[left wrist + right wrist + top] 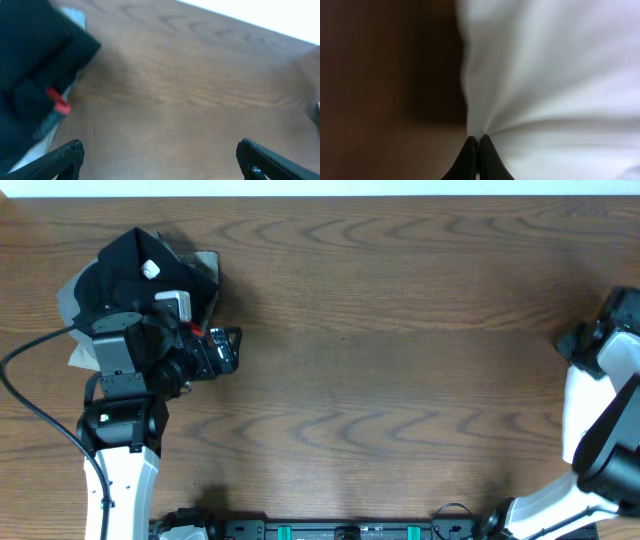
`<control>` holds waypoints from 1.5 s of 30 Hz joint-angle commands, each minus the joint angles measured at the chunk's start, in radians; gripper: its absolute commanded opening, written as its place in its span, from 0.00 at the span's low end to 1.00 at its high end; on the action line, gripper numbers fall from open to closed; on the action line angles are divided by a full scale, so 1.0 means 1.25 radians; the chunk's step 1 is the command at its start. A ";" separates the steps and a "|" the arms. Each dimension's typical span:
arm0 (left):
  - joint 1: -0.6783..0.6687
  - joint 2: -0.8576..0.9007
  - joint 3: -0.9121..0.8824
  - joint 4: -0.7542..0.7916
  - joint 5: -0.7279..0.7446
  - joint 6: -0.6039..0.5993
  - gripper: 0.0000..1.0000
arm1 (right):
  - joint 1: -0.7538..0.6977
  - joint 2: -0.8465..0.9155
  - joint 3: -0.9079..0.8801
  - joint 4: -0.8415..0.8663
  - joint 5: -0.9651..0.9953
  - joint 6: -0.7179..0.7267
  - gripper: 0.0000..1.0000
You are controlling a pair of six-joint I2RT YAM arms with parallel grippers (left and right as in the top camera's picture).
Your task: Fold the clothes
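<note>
Black folded garment (130,265) with white tag (150,269) lies atop grey garment (68,300), far left of wooden counter (400,330). Left pincer (160,160) just beside pile, spread, holding nothing. Right pincer (479,139) pressed together, pinching fold of white T-shirt (550,75) near counter's right edge.

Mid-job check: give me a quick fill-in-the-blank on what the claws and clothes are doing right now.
1. The right claw is shut on the ____ shirt.
2. The left claw stands ____, holding nothing.
3. The black garment lies nearest the ____ claw.

Missing words: white; open; left.
</note>
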 commanded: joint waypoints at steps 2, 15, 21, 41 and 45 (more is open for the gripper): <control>-0.002 0.004 0.019 0.026 0.006 -0.026 0.98 | 0.112 -0.120 0.005 0.052 -0.350 -0.084 0.01; -0.002 0.004 0.019 0.016 0.009 -0.029 0.98 | 0.549 -0.074 0.005 0.151 -0.377 -0.060 0.01; -0.063 0.046 0.017 -0.033 0.014 -0.028 0.98 | 0.594 -0.079 0.005 0.206 -0.257 -0.060 0.83; -0.433 0.533 0.017 0.305 0.004 -0.057 0.73 | 0.360 -0.131 0.007 0.064 -0.304 -0.021 0.92; -0.458 0.601 0.021 0.383 0.001 -0.106 0.74 | 0.359 -0.131 0.007 0.055 -0.304 -0.021 0.91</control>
